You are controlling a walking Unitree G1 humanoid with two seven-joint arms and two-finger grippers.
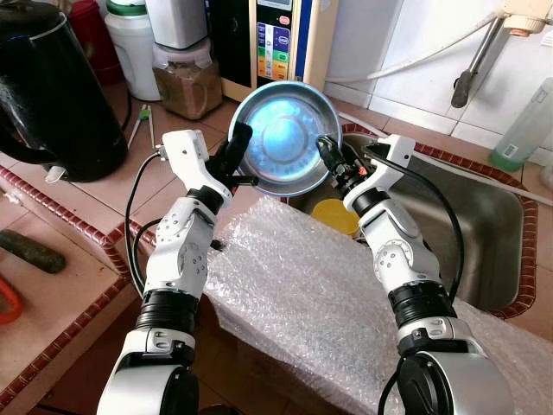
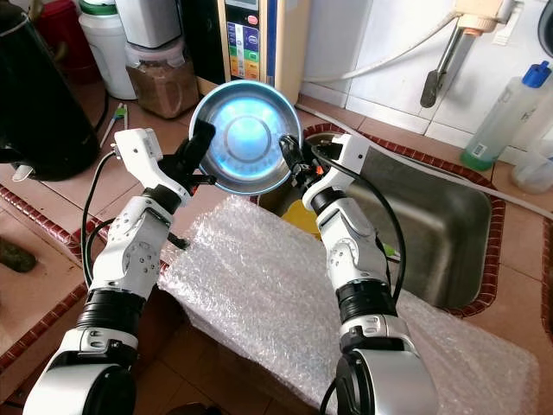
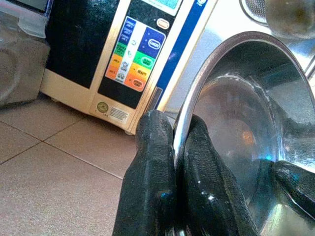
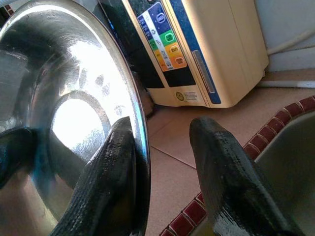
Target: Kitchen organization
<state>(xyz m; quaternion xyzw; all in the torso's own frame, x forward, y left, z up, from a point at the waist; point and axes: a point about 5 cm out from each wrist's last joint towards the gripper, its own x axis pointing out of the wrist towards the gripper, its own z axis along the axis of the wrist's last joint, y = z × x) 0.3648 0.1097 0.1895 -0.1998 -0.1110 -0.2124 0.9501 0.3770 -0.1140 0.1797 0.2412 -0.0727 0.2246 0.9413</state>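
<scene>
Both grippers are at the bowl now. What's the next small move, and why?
Probably shut the right gripper on the rim. The left gripper already pinches the bowl at its rim, holding it tilted above the counter by the sink. The right fingers straddle the opposite rim, one inside, the other standing clear, so that side looks ungripped.

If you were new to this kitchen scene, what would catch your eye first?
A shiny steel bowl is held tilted on edge above the counter, beside the sink. The left pincer is clamped on its rim; the right pincer is open, straddling the opposite rim. Bubble wrap covers a boxy thing in front of the counter.
</scene>
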